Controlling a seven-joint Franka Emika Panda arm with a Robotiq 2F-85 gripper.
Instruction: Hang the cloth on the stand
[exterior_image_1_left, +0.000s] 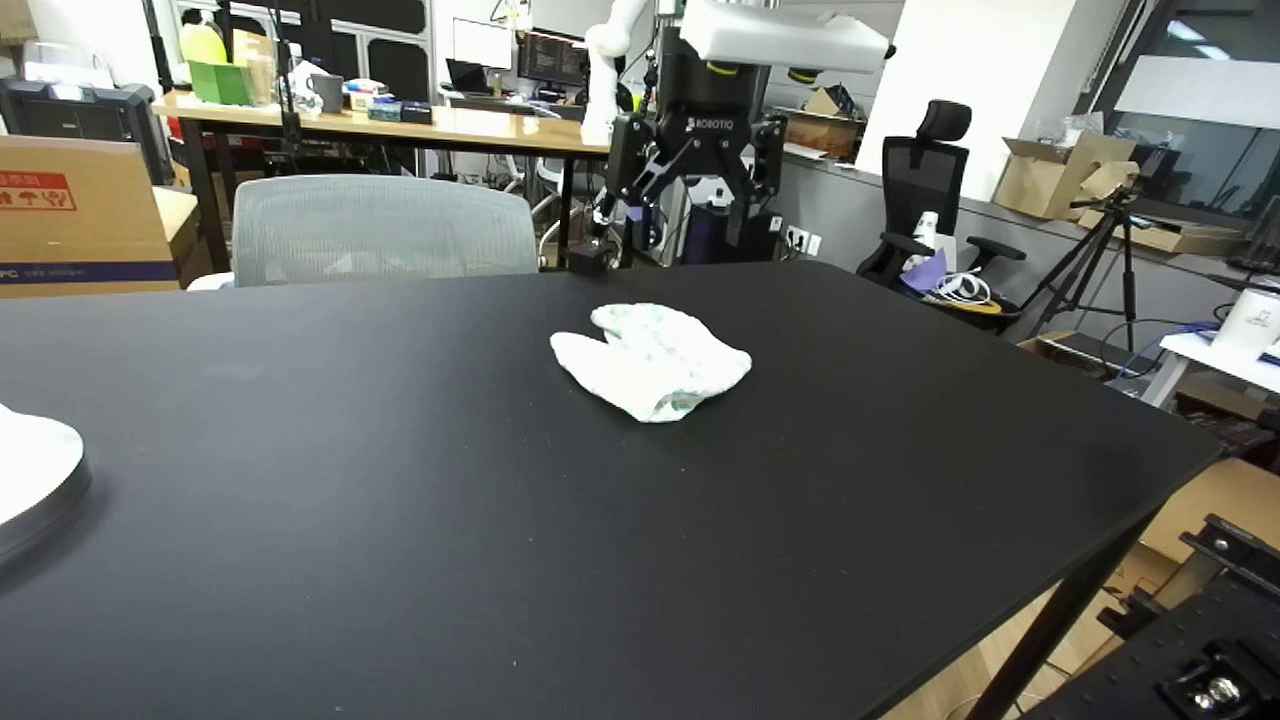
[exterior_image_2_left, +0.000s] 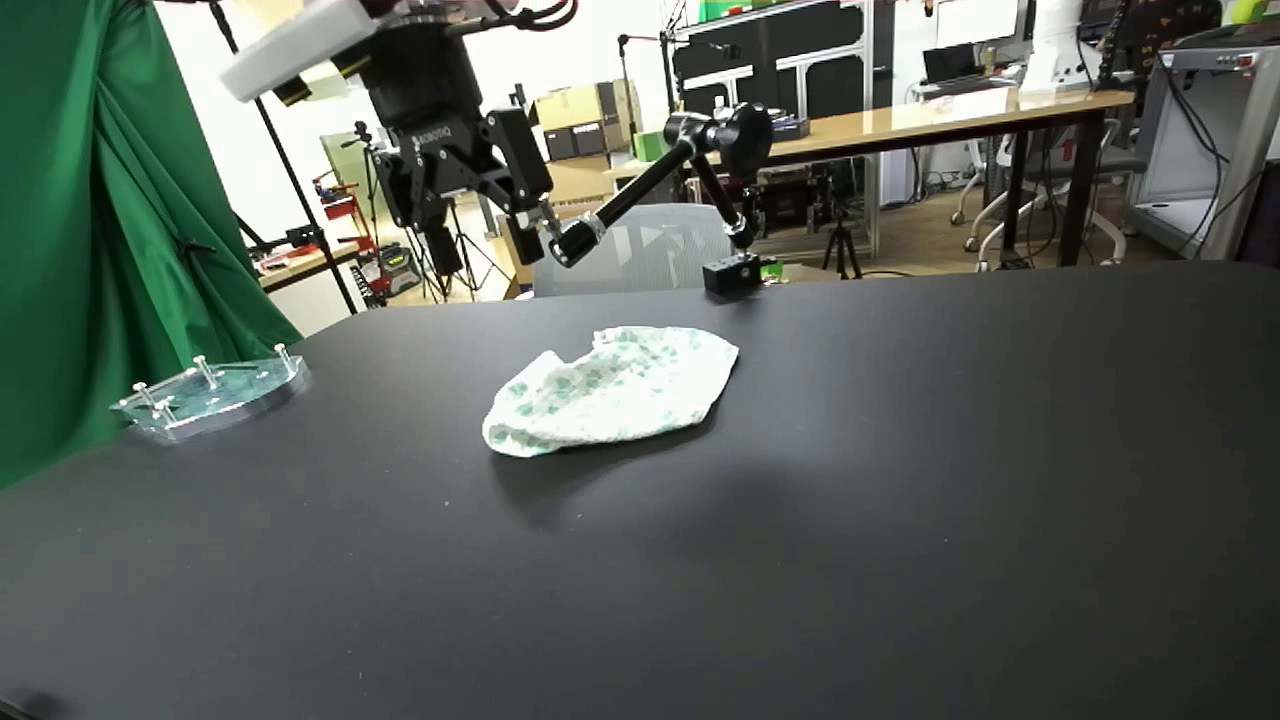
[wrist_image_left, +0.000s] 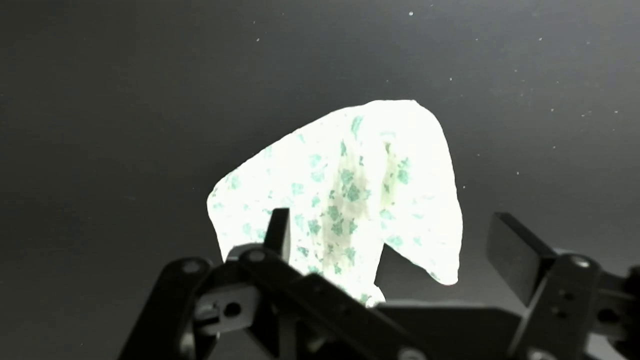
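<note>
Cloth (wrist_image_left: 340, 175) lies below our gripper (wrist_image_left: 397, 242), whose fingers (wrist_image_left: 520, 257) we see spread wide, raised well above it. In the wrist view one finger overlaps the white cloth with its green print, and the other shows over the table (exterior_image_1_left: 400, 520). We find the cloth loosely folded on that black table. Near the gripper we have the jointed stand (exterior_image_2_left: 643, 189), its base (exterior_image_2_left: 732, 274) at the table's far edge; in an exterior view its tip (exterior_image_2_left: 577, 241) shows right beside a finger, and we cannot tell whether they touch. Farther out on the table, we see a clear plate (exterior_image_2_left: 225, 397) with upright bolts (exterior_image_2_left: 205, 371), and in an exterior view a white disc (exterior_image_1_left: 35, 462), partly out of sight. Past the far edge stands a grey chair (exterior_image_1_left: 385, 230); off to one side, a black chair (exterior_image_1_left: 920, 178) carries a coiled white cable (exterior_image_1_left: 963, 288). As for containers, we make out a cardboard box (exterior_image_1_left: 80, 225) behind the table, and a green box (exterior_image_1_left: 222, 84) on the desk (exterior_image_1_left: 460, 122) at the back, with a yellow thing (exterior_image_1_left: 203, 46) in or behind it, we cannot tell which. An open carton (exterior_image_1_left: 1050, 180) stands farther to the side, its contents too small for us to name.
</note>
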